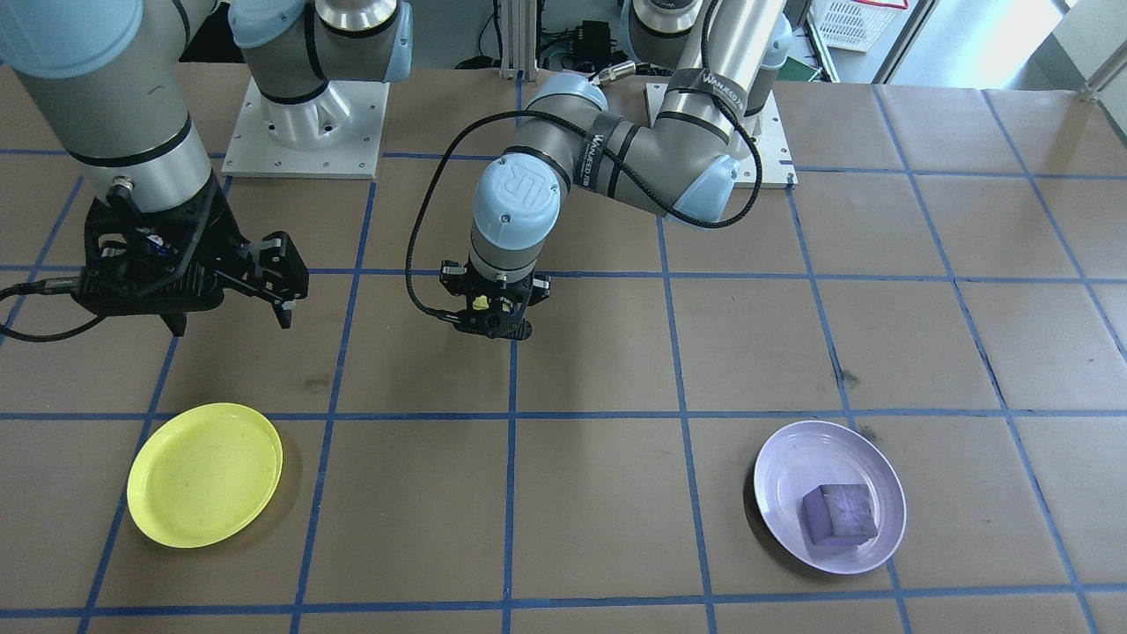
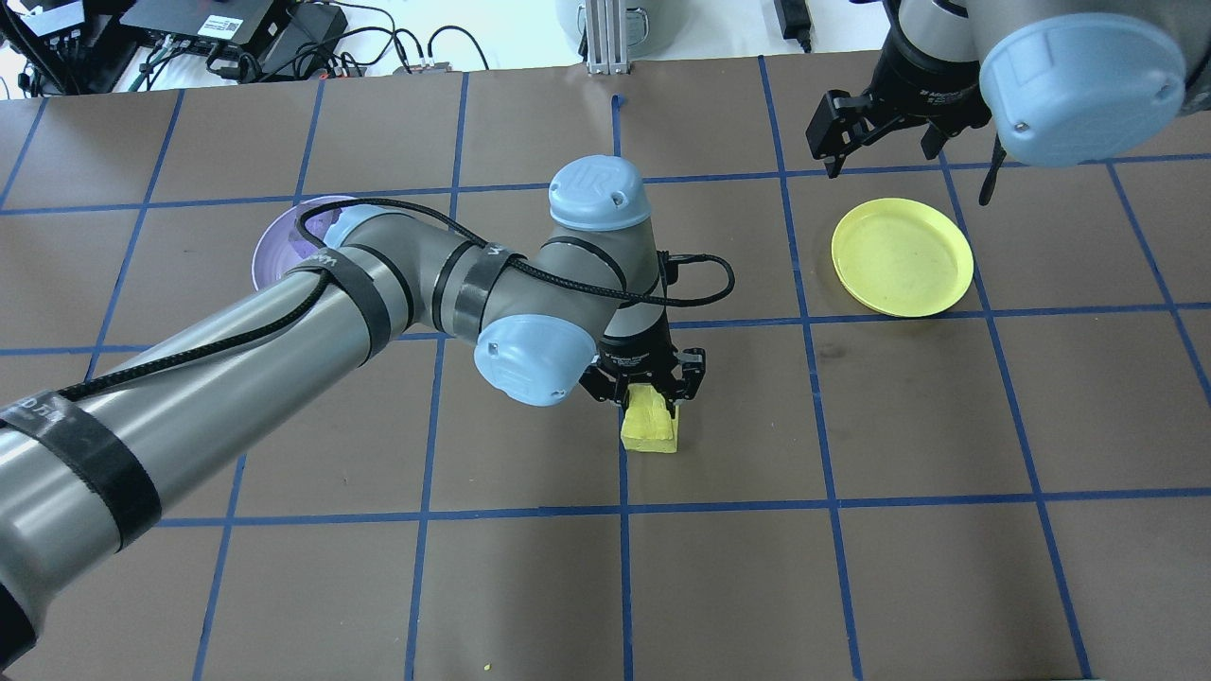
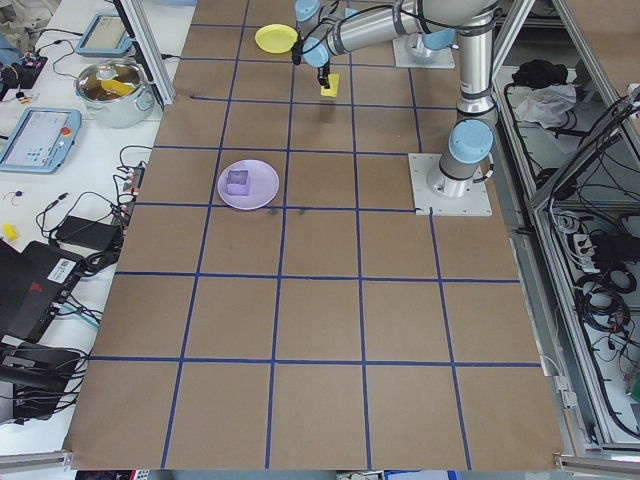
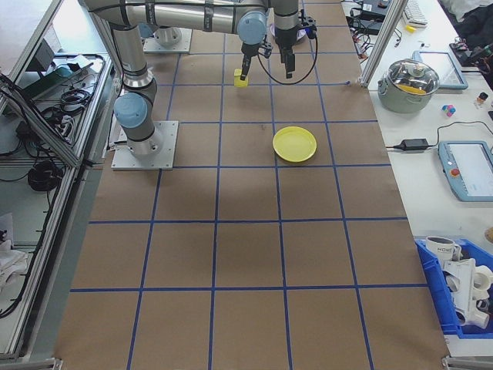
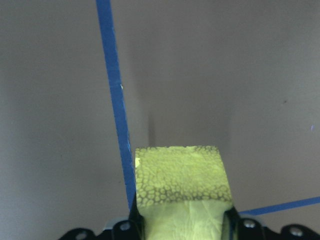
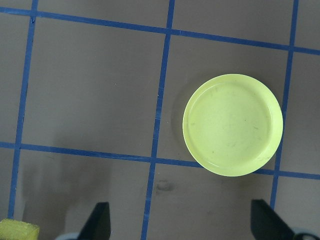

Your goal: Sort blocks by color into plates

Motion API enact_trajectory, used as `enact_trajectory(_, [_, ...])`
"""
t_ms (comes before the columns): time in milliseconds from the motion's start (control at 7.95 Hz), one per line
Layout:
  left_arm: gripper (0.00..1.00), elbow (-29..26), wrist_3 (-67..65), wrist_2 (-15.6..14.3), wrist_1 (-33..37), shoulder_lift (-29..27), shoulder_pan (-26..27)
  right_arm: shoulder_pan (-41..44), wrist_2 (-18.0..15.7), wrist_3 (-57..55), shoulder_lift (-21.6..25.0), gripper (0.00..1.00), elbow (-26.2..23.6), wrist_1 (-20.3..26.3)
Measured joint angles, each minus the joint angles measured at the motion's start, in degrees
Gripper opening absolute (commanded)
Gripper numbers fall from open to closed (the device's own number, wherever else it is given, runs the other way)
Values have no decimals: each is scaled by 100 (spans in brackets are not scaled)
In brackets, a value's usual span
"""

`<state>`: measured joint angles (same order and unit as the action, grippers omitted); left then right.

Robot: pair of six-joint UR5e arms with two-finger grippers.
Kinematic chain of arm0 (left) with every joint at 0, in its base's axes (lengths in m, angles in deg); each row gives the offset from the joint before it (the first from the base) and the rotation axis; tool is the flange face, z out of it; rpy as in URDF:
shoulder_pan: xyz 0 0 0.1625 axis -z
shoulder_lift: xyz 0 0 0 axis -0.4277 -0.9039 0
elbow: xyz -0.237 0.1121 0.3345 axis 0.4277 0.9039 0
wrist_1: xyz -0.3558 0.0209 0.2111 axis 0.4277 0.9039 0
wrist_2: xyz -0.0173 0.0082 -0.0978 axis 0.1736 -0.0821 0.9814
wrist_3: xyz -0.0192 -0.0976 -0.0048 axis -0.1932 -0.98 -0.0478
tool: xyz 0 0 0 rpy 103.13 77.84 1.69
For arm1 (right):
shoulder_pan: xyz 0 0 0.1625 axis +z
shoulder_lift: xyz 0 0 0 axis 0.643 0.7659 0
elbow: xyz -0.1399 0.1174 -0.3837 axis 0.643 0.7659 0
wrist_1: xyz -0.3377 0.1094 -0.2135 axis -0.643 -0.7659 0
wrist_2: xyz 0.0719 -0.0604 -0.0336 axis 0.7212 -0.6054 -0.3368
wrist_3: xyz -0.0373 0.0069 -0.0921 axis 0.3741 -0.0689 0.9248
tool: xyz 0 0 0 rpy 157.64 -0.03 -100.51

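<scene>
Round pale lavender plastic plate [image 1: 784, 467] holds small matte purple cube [image 1: 841, 513] | round bright yellow plate [image 1: 204, 474] bare | left gripper [image 2: 645, 395] clenched on rough yellow cube [image 2: 650, 426] at centre | right gripper [image 1: 283, 286] released, raised | brown paper-covered counter [image 1: 757, 352], blue tape grid [image 1: 511, 414].

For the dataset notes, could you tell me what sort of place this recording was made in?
Most likely a robotics lab: two arms bolted to a paper-covered table with a blue tape grid, drawing boards beside it, and cables and electronics along the edges.
</scene>
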<state>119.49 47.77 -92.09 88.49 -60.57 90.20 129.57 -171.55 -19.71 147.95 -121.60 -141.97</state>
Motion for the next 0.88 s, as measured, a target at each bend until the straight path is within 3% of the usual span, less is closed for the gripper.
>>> enact_trajectory(126, [20, -4, -20, -3, -21, -107, 60, 0, 0, 56, 0, 100, 1, 6])
enact_trajectory(251, [71, -11, -59, -3, -54, -193, 90, 0, 0, 128, 0, 100, 0, 6])
enact_trajectory(377, [80, -8, -97, -3, -72, -251, 107, 0, 0, 171, 0, 100, 1, 2])
enact_trajectory(503, [96, -5, -151, -2, -82, -280, 114, 0, 0, 197, 0, 100, 3, -3])
enact_trajectory(880, [100, -12, -329, 8, -120, -295, 113, 0, 0, 292, 0, 100, 4, -14])
